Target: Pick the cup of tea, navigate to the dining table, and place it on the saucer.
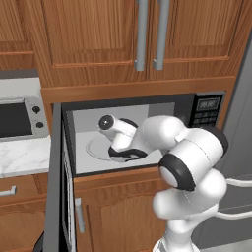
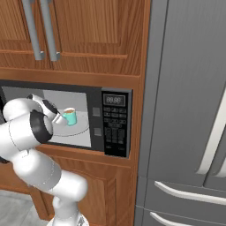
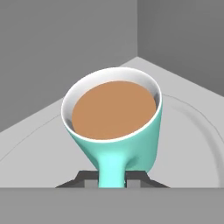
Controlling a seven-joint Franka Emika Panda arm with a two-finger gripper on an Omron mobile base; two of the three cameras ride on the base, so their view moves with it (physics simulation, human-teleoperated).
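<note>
— Hand view first: what has the gripper point(image 3: 112, 178) got?
— Its jaws are clamped on the handle of the cup of tea point(image 3: 114, 120), brown liquid level inside.
— And where is the cup?
— Inside the open microwave point(image 2: 84, 119), over the round grey turntable plate point(image 2: 77, 128), arm reaching in.
</note>
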